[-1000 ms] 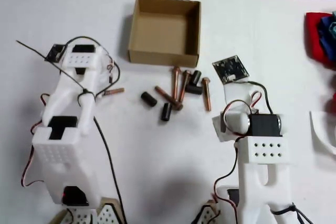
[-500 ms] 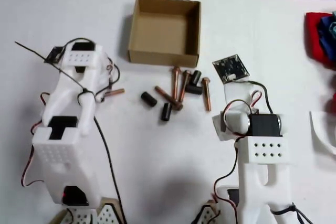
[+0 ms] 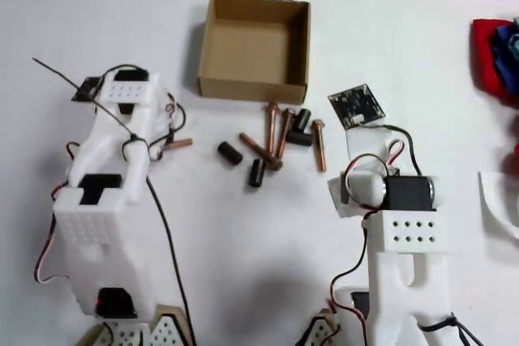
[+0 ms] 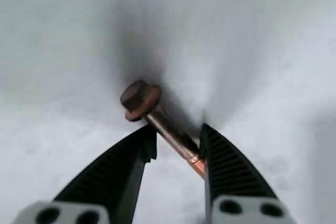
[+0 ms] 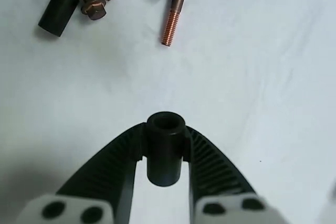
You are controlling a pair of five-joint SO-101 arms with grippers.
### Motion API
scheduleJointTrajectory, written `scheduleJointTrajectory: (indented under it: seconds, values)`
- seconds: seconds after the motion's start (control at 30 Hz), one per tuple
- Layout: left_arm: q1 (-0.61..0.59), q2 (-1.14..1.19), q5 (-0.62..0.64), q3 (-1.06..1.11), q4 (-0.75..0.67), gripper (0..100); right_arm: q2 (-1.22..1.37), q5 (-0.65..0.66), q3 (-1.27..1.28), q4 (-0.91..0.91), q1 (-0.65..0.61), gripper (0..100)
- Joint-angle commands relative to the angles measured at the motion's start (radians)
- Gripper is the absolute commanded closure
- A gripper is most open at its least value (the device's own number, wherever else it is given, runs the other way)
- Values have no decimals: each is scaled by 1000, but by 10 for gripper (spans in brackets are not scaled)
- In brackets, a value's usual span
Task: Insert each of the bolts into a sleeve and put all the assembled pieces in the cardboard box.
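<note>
My left gripper (image 4: pixel 177 139) is shut on a copper bolt (image 4: pixel 157 121), held by its shaft with the hex head sticking out past the fingertips. In the high view that bolt (image 3: pixel 175 143) pokes out to the right of the left arm. My right gripper (image 5: pixel 165 134) is shut on a black sleeve (image 5: pixel 165 150) whose open bore faces the camera. Four more bolts (image 3: pixel 272 126) and several sleeves (image 3: pixel 229 153) lie in a loose cluster in front of the open cardboard box (image 3: pixel 212 44). That cluster lies between the two arms.
A small circuit board (image 3: pixel 355 107) lies just beyond the right arm. Red and blue cloth (image 3: pixel 495 46) and a white object (image 3: pixel 499 200) sit at the table's right edge. Cables trail around both arms.
The left arm's wrist has shifted slightly toward the near side, with the bolt still in its grip. The right arm and the loose parts have not moved.
</note>
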Motion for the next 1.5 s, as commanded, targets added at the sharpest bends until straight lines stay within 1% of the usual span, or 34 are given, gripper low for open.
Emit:
scheduleJointTrajectory:
  seconds: [0.0,0.07,0.13,0.27,0.37,0.43,0.47,0.63,0.7,0.73,0.77,0.8,0.93,1.03,1.1,1.3,1.37,1.47]
  values:
    - [-6,97,-21,-56,20,845,-39,8,-6,-8,12,978]
    - [-3,132,-77,-130,77,845,-39,8,-6,-10,12,978]
    - [-2,155,-173,-209,141,845,-39,8,-6,-12,12,978]
    - [6,180,-451,-363,256,846,-38,8,-6,-13,12,978]
    - [31,181,-667,-461,391,847,-36,8,-6,-13,12,978]
    - [68,180,-816,-521,480,847,-35,8,-6,-13,12,978]
    - [89,175,-888,-532,500,847,-35,8,-6,-13,12,978]
    - [135,183,-1223,-524,489,880,-39,8,-6,-13,12,978]
    - [138,181,-1313,-529,489,884,-39,8,-6,-13,12,978]
    - [135,173,-1324,-529,489,884,-39,8,-6,-13,12,978]
    - [126,170,-1295,-530,489,884,-39,8,-6,-13,12,978]
    - [114,169,-1240,-532,489,884,-39,8,-6,-13,12,978]
    - [37,170,-898,-559,493,884,-39,8,-6,-13,12,978]
    - [28,169,-651,-559,493,884,-36,8,-6,-25,12,978]
    - [31,164,-523,-559,494,884,-33,8,-6,-28,12,978]
    - [21,226,-356,-519,477,880,-33,8,-6,-33,12,978]
    - [23,255,-330,-524,471,880,-33,8,-6,-33,12,978]
    - [21,298,-327,-536,446,879,-33,8,-6,-33,12,978]
